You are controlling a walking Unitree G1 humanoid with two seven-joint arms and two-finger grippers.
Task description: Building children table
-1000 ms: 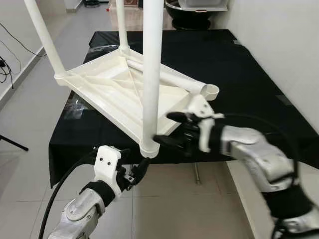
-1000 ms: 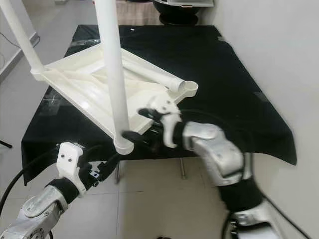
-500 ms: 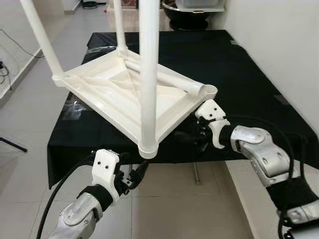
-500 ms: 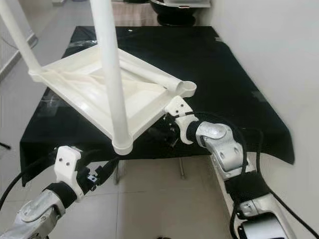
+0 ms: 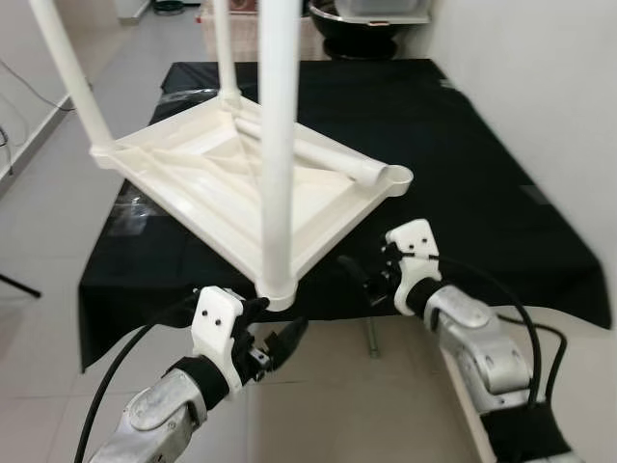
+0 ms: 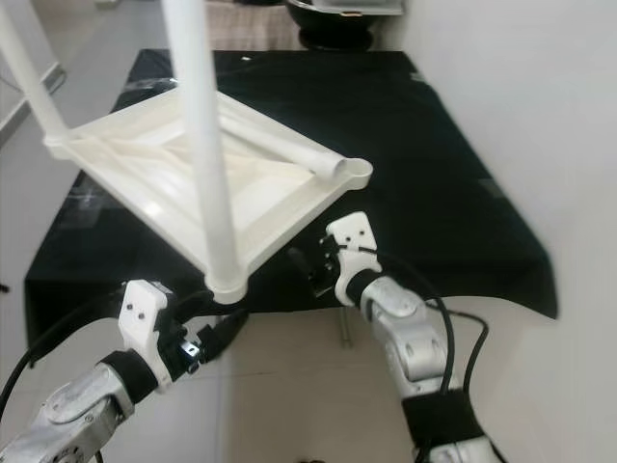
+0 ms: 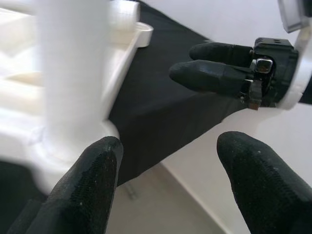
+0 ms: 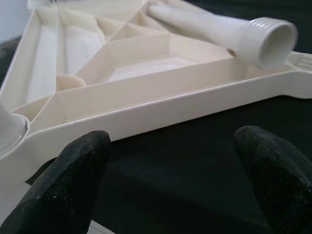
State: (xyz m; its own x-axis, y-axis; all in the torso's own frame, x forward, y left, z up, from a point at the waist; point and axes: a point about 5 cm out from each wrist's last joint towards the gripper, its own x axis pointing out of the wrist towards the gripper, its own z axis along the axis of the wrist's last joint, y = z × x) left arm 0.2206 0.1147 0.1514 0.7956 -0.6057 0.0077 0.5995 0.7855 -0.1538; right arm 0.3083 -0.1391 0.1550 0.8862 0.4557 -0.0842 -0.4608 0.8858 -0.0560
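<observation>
On the black cloth-draped worktop (image 5: 463,145) | upturned white ribbed plastic tabletop (image 5: 241,193), tilted, smooth round legs (image 5: 275,145) upright | loose white tube leg (image 5: 318,154) lying inside it | left gripper (image 5: 280,342) under near corner socket, fingers apart | right gripper (image 5: 362,280) beside near edge, fingers apart

A white plastic table top (image 5: 241,188) lay upside down on the black bench (image 5: 463,145).

Its ribbed underside faced up, and it sat tilted, with one corner sticking out past the bench edge. Three white legs (image 5: 277,145) stood straight up from its corners. A fourth leg (image 5: 318,154) lay loose inside the top, its open end next to the empty corner socket (image 5: 400,176).
</observation>
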